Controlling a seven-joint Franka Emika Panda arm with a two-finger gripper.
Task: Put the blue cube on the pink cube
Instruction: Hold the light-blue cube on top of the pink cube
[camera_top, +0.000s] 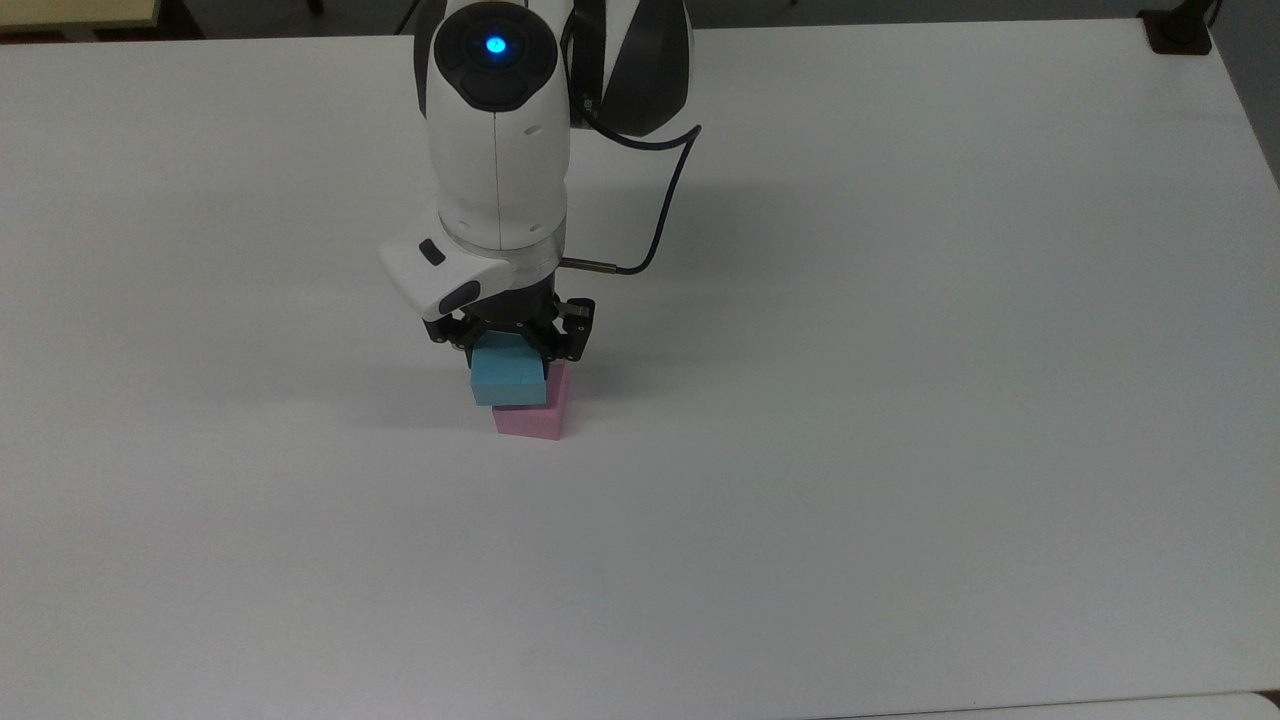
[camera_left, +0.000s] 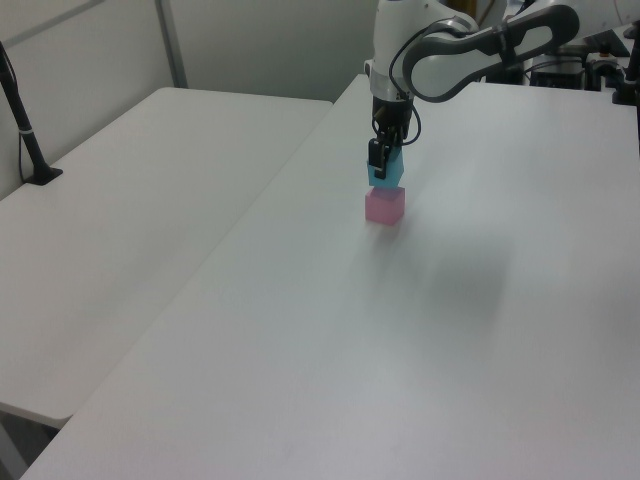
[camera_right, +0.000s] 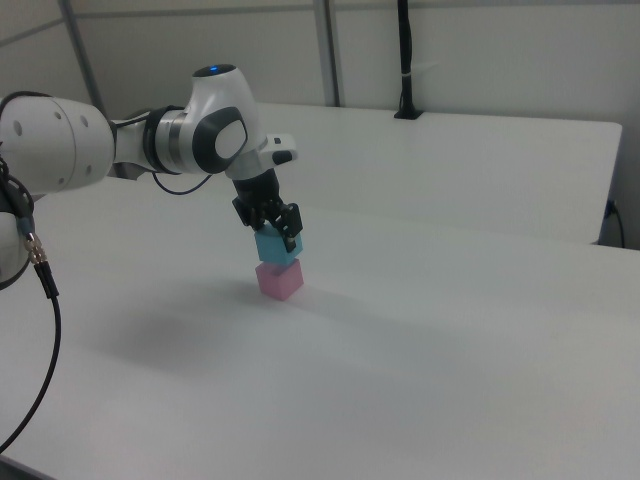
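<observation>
matte blue cube (camera_top: 508, 376), matte pink cube (camera_top: 532, 420), smooth white table (camera_top: 900, 400)

The top view looks steeply down on the white table (camera_top: 900, 400) from its front edge. The left view and right view stand farther off at opposite sides, angled down. All three share the pink cube (camera_top: 535, 420) mid-table.

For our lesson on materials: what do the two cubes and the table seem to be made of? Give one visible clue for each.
The blue cube and the pink cube: probably foam or soft plastic, with matte, plain faces and no glare.
The table: likely a white laminate top, smooth and even, with a faint sheen.
The gripper: black hard parts, plastic or metal, closed on the blue cube.
</observation>
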